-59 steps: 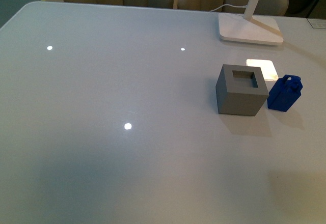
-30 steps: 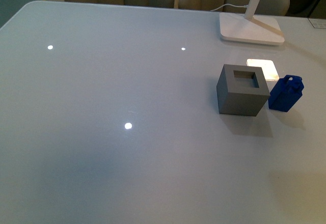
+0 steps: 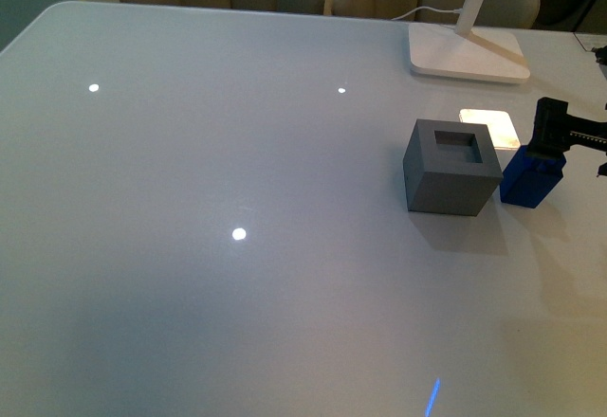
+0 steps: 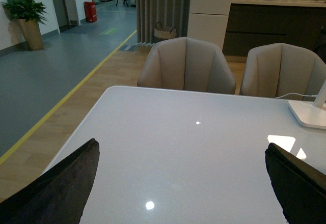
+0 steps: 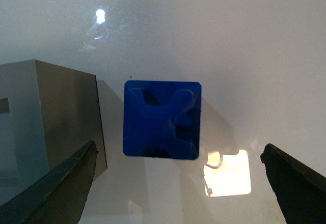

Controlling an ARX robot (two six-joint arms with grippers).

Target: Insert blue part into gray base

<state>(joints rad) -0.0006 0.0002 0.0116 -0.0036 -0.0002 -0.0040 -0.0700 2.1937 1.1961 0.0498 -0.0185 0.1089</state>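
Note:
The gray base (image 3: 453, 168), a cube with a square hole in its top, stands on the white table. The blue part (image 3: 529, 182) stands just to its right, close beside it. My right gripper (image 3: 574, 147) comes in from the right edge, open and empty, just above the blue part. In the right wrist view the blue part (image 5: 162, 119) lies between and ahead of the spread fingers (image 5: 51, 188) of the right gripper (image 5: 178, 148), with the gray base (image 5: 46, 117) beside it. My left gripper (image 4: 181, 145) is open and empty over bare table, out of the front view.
A white lamp foot (image 3: 467, 57) with its arm and cable stands at the back right. A bright lamp reflection (image 3: 488, 125) lies behind the base. Beige chairs (image 4: 186, 63) stand beyond the table's far edge.
My right gripper has come into the front view from the right and now hangs over the blue part. The blue part and gray base have not moved.

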